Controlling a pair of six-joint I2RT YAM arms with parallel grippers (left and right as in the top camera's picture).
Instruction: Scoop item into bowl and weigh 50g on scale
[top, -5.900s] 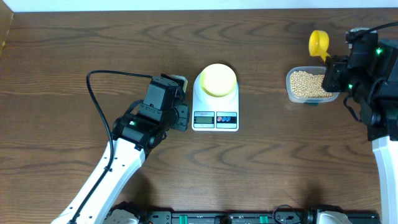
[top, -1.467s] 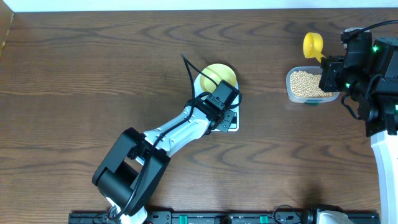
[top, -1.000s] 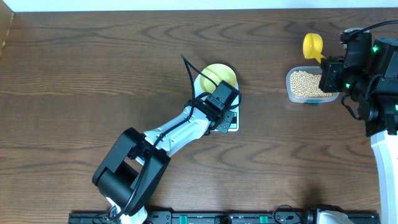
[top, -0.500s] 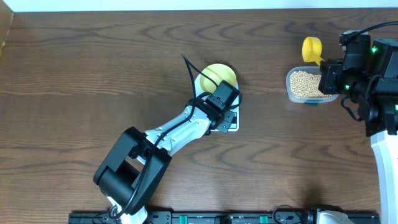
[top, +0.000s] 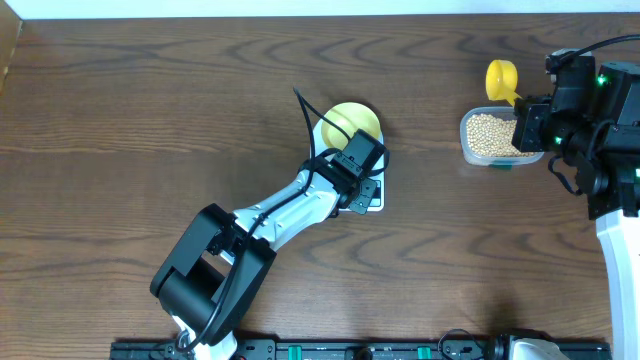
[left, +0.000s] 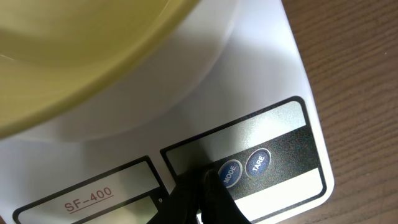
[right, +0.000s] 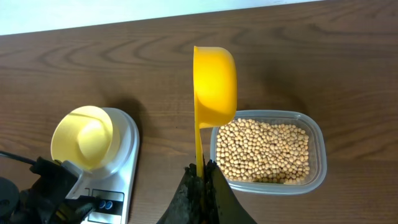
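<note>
Status: early stage. The bowl (right: 82, 137) is sitting empty on the scale (right: 127, 158). No beans (right: 266, 149) are in it yet. They're all lying in the clear tub (right: 316, 163) on the tabletop (top: 150, 90), well to the right of the scale.

The left tool (left: 202, 186), fingers together and carrying nothing, is hovering at the scale's front panel with its tip right at the power button, just left of MODE. Looks like power-on or zeroing prep, but I can't tell if it's actually pressing.

The right tool (right: 202, 171) is clamping the handle of the yellow scoop (right: 214, 78) and holding it up over the tub's far edge. No beans are showing in the cup.

Remaining, by my read: zeroing, scooping, pouring, trimming to 50 g.

Readable text:
- "SF-400" label (left: 90, 198), red and underlined
- "MODE" on one blue button
- "TARE" on the TARE button (left: 258, 162) next to it

The display isn't readable in any view.
</note>
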